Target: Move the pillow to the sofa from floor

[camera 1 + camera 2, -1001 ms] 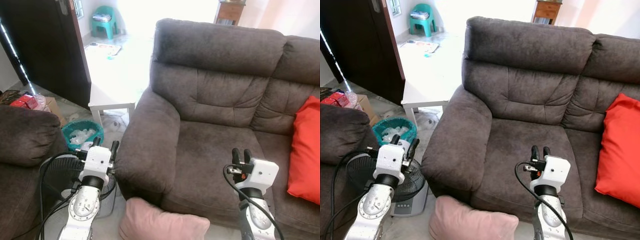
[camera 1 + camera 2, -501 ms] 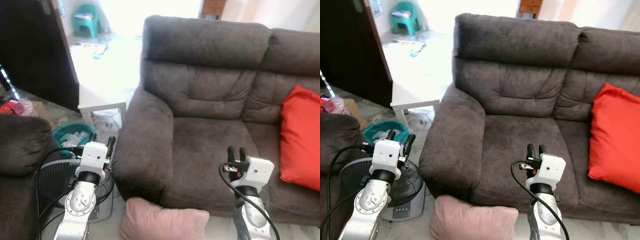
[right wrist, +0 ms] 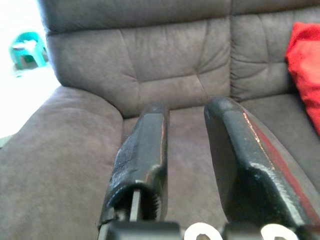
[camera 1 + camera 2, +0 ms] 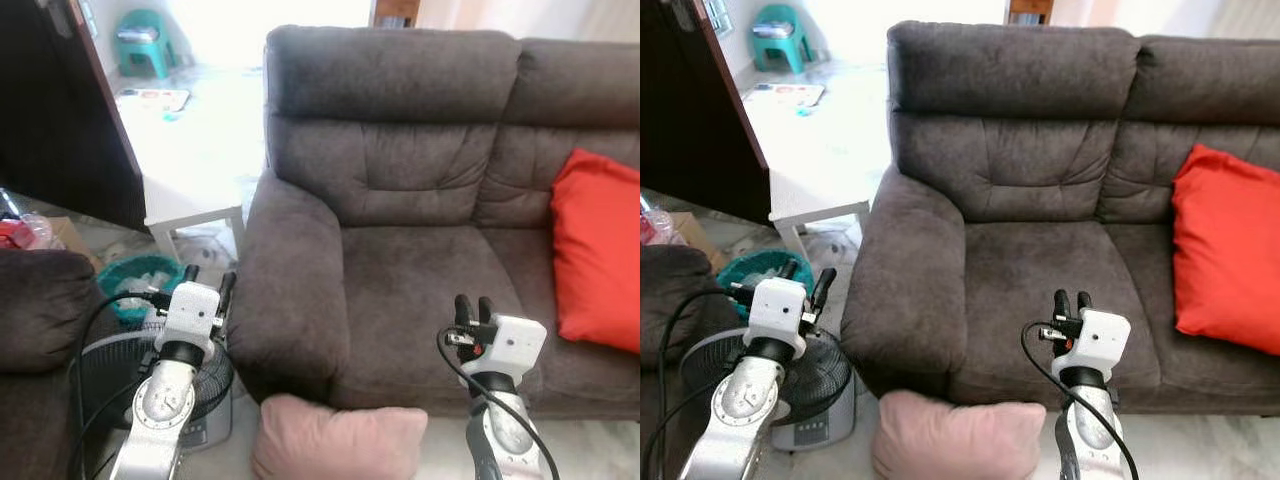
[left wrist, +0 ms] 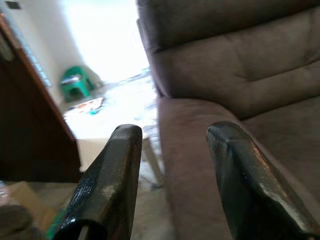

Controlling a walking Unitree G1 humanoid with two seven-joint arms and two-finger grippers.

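Pink pillow (image 4: 340,450) lying on the floor, touching the front of the gray sofa (image 4: 420,280). Left end effector (image 4: 207,284) and right end effector (image 4: 471,308) both spread apart, holding nothing. Best to bend down low, reach both to the pillow, then squeeze softly

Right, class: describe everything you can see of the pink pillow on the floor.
The pink pillow is pale dusty pink, soft and plump, with what looks like a plain matte fabric cover and rounded corners. It lies flat on the light floor, its long side against the front base of the dark grey sofa, below the seat nearest the armrest. Its lower edge is cut off by the picture. Neither gripper touches it.
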